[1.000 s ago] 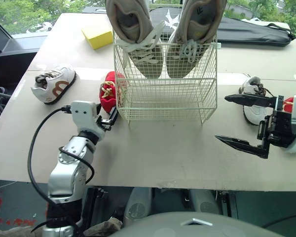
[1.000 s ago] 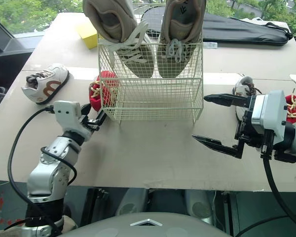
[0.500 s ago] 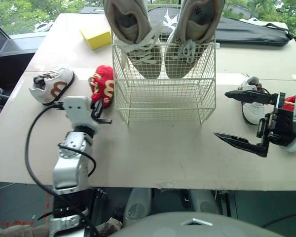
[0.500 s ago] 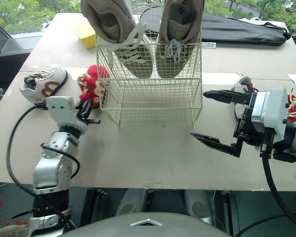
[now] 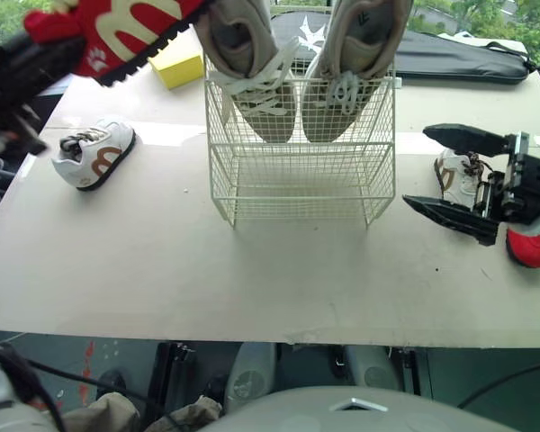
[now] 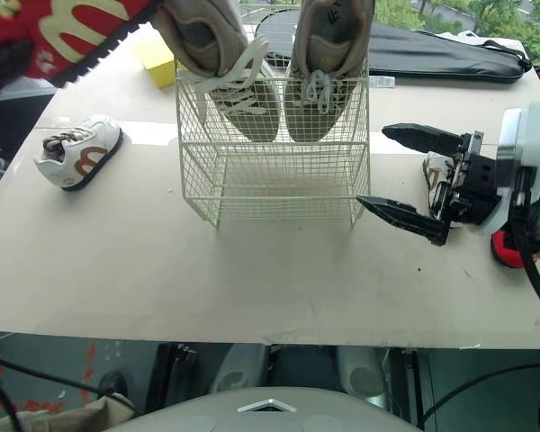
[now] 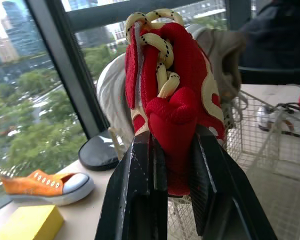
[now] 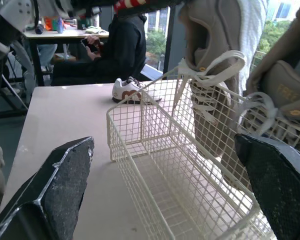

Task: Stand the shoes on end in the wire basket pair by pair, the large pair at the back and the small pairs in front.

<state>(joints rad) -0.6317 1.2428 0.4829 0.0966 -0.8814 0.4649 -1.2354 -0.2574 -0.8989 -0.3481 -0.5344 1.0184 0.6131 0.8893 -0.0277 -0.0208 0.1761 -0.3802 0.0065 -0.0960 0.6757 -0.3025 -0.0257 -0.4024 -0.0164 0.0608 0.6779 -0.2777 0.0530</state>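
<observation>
Shoes, head views: big tan pair [image 5: 252, 54] stands toes-down at back of basket [image 5: 301, 180], heels above the rim, so the front row is free for the small pairs. Red shoe [image 5: 108, 25] is held high over the desk [image 5: 252, 270], up and L of the basket, prob. to clear the rim before it goes down in front. Its mate [image 5: 531, 246] lies on the desk at the far R edge, just beside R claw [image 5: 418, 168]. R claw is spread wide and empty, just R of the basket, w/ a white shoe [image 5: 459, 171] right behind it. Looks poised for a pick. Brown-marked shoe [image 5: 94, 153] lies flat on the desk, well L of the basket.

L wrist: L claw [image 7: 172, 137] is clenched on the red shoe's lower part, one finger each side, laces at top. Shoe is held on end, which suits dropping it in upright. Tan pair and basket wire sit behind.

R wrist: fingers [image 8: 60, 180] far apart, nothing between them. They point along the basket's bare front section, tan pair at its back.

Judging by this: 1 pair in, 2 small pairs to go.
</observation>
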